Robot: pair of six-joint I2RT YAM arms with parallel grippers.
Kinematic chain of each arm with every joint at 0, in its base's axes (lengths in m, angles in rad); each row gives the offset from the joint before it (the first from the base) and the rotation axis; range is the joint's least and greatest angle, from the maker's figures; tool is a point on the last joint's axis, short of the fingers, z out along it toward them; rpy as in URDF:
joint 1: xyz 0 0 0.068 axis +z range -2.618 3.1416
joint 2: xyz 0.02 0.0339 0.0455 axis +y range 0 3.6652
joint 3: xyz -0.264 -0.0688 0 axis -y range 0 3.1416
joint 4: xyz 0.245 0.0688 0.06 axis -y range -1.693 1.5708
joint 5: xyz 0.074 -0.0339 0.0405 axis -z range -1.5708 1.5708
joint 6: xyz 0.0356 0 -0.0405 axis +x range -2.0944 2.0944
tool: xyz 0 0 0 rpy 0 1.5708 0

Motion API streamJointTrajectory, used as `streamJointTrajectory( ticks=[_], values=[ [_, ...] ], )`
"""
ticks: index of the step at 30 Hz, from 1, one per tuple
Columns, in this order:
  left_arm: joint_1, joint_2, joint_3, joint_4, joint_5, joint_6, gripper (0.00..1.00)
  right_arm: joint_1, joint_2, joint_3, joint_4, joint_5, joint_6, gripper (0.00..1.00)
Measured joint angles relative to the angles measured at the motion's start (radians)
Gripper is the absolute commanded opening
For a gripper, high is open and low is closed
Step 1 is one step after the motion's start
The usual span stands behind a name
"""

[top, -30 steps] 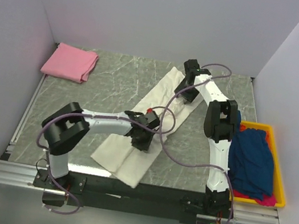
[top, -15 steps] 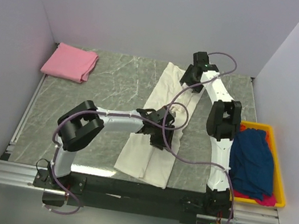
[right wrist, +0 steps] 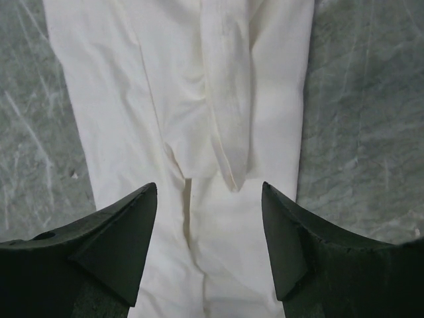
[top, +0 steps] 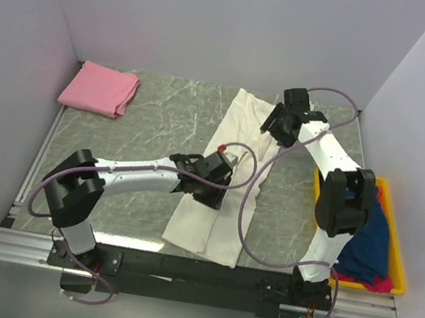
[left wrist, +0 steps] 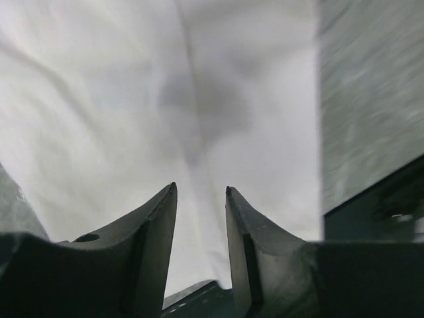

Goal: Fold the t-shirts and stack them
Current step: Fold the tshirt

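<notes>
Mid-table: creased cream t-shirt (top: 213, 225) | left gripper (left wrist: 200, 190) slightly parted, perhaps empty | right gripper (right wrist: 209, 187) wide, empty

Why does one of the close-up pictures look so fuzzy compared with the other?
Left wrist view: soft all over, the table streaked as if by motion, a grey shadow on the cream t-shirt. Right wrist view: sharp, with crisp creases and marble veins. Top external view: a bright glare strip on the table's front edge at left.

4 tees: cream tee (top: 211, 223), pink tee (top: 100, 88), dk-blue tee (top: 371, 240), magenta tee (top: 377, 281); 1 bin (top: 399, 271); 2 arms: L arm (top: 136, 174), R arm (top: 331, 152).
</notes>
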Motion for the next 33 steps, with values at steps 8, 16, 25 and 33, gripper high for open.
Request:
streamJointTrajectory(
  ticks=[8, 16, 25, 33],
  values=[
    [-0.101, 0.072, -0.087, -0.045, -0.03, 0.038, 0.39, 0.005, 0.282, 0.187, -0.014, -0.009, -0.014, 0.68],
    [-0.135, 0.06, -0.149, -0.016, -0.044, 0.046, 0.38, 0.003, 0.475, 0.41, -0.113, 0.009, -0.048, 0.67],
    [-0.172, 0.023, -0.209, 0.057, -0.04, 0.041, 0.36, -0.008, 0.53, 0.516, -0.175, 0.028, -0.115, 0.65],
    [-0.203, 0.029, -0.213, 0.093, 0.014, 0.022, 0.35, -0.023, 0.61, 0.665, -0.196, 0.027, -0.185, 0.67]
  ],
)
